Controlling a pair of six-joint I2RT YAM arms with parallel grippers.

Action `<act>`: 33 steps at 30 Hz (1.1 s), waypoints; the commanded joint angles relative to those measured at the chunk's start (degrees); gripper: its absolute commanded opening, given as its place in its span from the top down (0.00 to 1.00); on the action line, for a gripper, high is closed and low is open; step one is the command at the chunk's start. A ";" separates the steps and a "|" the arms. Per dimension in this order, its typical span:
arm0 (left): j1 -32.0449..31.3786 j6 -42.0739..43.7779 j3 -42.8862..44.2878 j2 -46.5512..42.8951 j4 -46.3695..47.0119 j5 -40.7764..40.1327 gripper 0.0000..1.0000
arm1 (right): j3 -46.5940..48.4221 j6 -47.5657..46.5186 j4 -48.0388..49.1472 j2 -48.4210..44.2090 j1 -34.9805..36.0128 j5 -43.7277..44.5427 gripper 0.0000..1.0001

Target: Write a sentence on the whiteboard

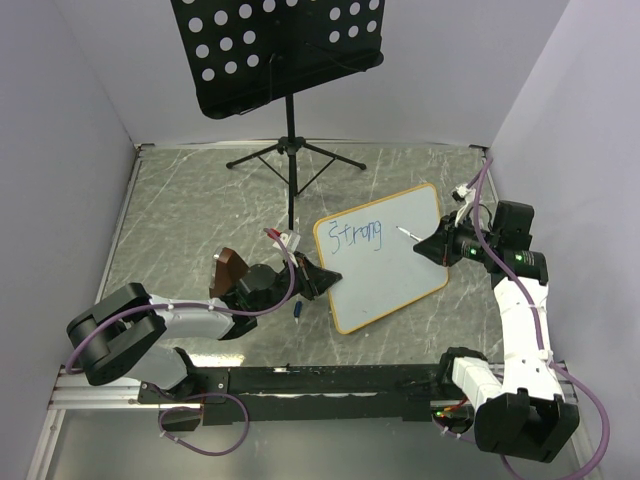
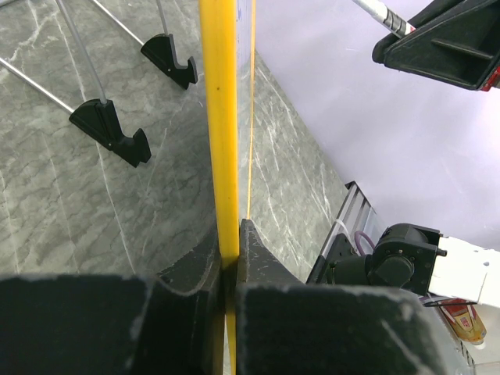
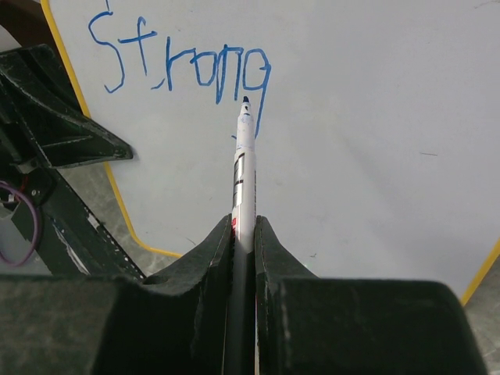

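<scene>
Grey marbled table [image 1: 200, 220], black perforated music stand [image 1: 275, 50] at the far side. The whiteboard [image 1: 395, 285] sat right of centre, rotated so its corners pointed near and far; whether it lay flat couldn't be told. The sentence [image 3: 183, 70] read only "Strong", blue marker, far-left part of the board, nothing else legible. Left arm lay low and stretched rightward, left gripper [image 2: 230, 250] clamped tight on the board's yellow-orange frame at its left edge. Right arm rose from the near-right base and reached left, right gripper [image 3: 244, 226] closed on a white marker [image 3: 244, 164], tip just right of the "g"; contact unclear. Small blue item [image 1: 298, 313] on the table beside the left gripper.
</scene>
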 commanded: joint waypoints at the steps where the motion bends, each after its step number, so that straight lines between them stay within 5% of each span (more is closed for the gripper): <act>1: -0.12 2.28 0.67 -2.20 5.33 1.50 0.99 | -0.27 -1.30 2.10 -1.48 -0.27 -1.61 1.00; 33: 0.06 1.84 0.32 -1.85 6.47 0.88 0.99 | 0.52 -6.57 -1.42 -0.60 -0.27 0.67 1.00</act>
